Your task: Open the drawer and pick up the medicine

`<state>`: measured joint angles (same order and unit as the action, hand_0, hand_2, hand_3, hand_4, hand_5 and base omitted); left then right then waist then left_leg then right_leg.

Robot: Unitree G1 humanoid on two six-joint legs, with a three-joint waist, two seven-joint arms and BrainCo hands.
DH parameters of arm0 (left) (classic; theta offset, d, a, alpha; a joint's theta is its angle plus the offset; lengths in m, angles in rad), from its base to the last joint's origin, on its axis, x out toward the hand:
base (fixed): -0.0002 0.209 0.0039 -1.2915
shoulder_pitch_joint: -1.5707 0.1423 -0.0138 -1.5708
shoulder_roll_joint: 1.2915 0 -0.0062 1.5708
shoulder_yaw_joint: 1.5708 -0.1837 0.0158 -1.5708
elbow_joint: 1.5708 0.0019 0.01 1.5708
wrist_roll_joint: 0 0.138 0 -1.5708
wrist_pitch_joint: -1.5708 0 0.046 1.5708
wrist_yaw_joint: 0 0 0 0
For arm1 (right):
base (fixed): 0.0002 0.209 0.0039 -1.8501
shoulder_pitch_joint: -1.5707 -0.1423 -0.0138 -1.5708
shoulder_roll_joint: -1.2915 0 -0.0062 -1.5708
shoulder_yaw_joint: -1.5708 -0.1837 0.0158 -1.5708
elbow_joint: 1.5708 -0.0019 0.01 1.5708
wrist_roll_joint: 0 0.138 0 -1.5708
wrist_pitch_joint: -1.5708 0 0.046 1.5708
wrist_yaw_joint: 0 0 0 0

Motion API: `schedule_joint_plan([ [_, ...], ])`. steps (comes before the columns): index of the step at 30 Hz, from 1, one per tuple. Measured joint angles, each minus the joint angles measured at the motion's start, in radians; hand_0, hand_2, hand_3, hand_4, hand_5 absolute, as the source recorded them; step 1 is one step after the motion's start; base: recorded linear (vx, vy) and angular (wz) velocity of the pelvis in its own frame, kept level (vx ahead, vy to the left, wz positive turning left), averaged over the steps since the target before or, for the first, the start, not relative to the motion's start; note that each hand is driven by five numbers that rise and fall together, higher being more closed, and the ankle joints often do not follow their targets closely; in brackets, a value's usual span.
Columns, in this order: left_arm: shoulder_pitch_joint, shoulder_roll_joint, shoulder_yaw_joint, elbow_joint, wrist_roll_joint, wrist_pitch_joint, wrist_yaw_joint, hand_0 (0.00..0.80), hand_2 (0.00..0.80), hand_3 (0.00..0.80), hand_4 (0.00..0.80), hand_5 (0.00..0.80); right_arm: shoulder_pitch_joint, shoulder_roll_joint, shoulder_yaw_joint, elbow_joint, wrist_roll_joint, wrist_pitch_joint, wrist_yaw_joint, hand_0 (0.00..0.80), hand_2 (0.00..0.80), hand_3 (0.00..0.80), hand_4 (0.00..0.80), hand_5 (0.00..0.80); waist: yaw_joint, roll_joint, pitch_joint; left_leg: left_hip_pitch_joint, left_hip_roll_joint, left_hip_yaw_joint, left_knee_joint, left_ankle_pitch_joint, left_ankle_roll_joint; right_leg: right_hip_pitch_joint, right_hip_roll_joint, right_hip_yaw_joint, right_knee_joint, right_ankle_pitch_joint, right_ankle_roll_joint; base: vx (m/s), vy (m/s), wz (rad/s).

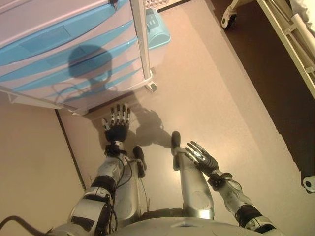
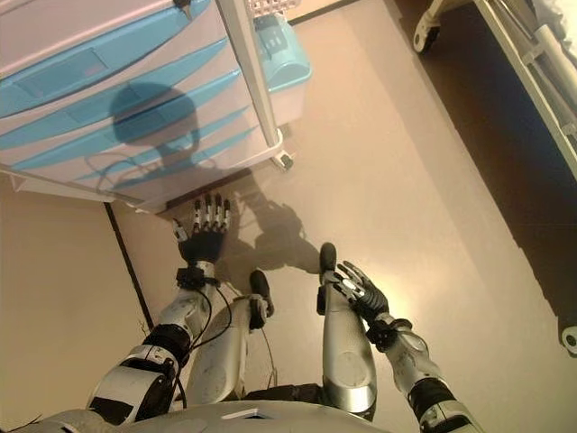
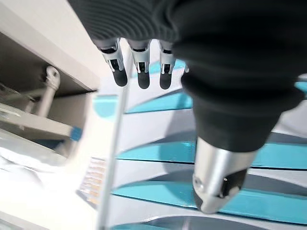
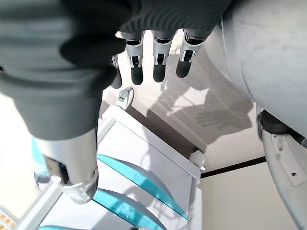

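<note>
Drawer cabinet point(image 1: 69, 49) at 11 o'clock, white with blue drawer fronts point(image 1: 74, 64), all pushed in. No medicine visible. Left hand point(image 1: 117, 129) just below the cabinet base, fingers straight, holding nothing. Right hand point(image 1: 203, 158) at 5 o'clock, fingers relaxed, holding nothing.

The drawer cabinet point(image 1: 69, 49) is positioned ahead of the fingertips of the left hand point(image 1: 117, 129), near but not touching. Its drawer fronts point(image 3: 201, 158) are stacked one above another, all shut. A cabinet caster point(image 1: 152, 87) is located ahead and to the right of those fingertips. A lidded bin point(image 1: 157, 27) is placed behind the cabinet's right corner post. The right hand point(image 1: 202, 156) is held low, well back from the cabinet and right of the left hand. A bed frame point(image 1: 290, 44) with 2 visible wheels point(image 1: 227, 19) stands far to the right of both hands.
</note>
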<state>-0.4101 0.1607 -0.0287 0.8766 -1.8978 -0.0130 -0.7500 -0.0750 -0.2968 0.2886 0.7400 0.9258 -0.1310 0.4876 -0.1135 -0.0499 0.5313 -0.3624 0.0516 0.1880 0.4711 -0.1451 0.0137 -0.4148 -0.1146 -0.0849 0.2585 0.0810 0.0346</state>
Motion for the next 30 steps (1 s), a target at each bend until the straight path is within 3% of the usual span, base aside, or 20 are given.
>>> schedule_joint_plan([
  [10, -0.033, 0.059, 0.073, 0.02, -0.067, -0.034, -0.017, 0.0, 0.0, 0.0, 0.0, 0.0, -0.005, -0.008, 0.009, -0.022, 0.018, 0.002, 0.003, 0.0, 0.0, 0.0, 0.0, 0.0, -0.009, -0.008, 0.003, -0.058, -0.003, 0.001, 0.071, -0.03, 0.022, -0.053, -0.006, 0.023, 0.06, -0.012, 0.016, 0.01, 0.012, 0.0],
  [20, -0.039, 0.094, 0.086, -0.001, -0.067, -0.054, -0.069, 0.0, 0.0, 0.0, 0.0, 0.0, -0.001, -0.017, 0.009, -0.037, 0.018, 0.006, 0.005, 0.0, 0.0, 0.0, 0.0, 0.0, -0.008, -0.007, 0.003, -0.057, -0.009, 0.002, 0.071, -0.032, 0.028, -0.058, -0.019, 0.023, 0.078, -0.028, 0.026, -0.022, 0.019, 0.01],
  [30, -0.055, 0.166, 0.08, -0.074, -0.065, -0.057, -0.071, 0.0, 0.0, 0.0, 0.0, 0.0, 0.003, -0.043, 0.033, -0.078, 0.018, 0.016, -0.003, 0.0, 0.0, 0.0, 0.0, 0.0, -0.01, -0.001, 0.007, -0.065, -0.005, 0.003, 0.062, -0.026, 0.021, -0.074, -0.014, 0.023, 0.082, -0.028, 0.014, 0.003, 0.005, -0.01],
])
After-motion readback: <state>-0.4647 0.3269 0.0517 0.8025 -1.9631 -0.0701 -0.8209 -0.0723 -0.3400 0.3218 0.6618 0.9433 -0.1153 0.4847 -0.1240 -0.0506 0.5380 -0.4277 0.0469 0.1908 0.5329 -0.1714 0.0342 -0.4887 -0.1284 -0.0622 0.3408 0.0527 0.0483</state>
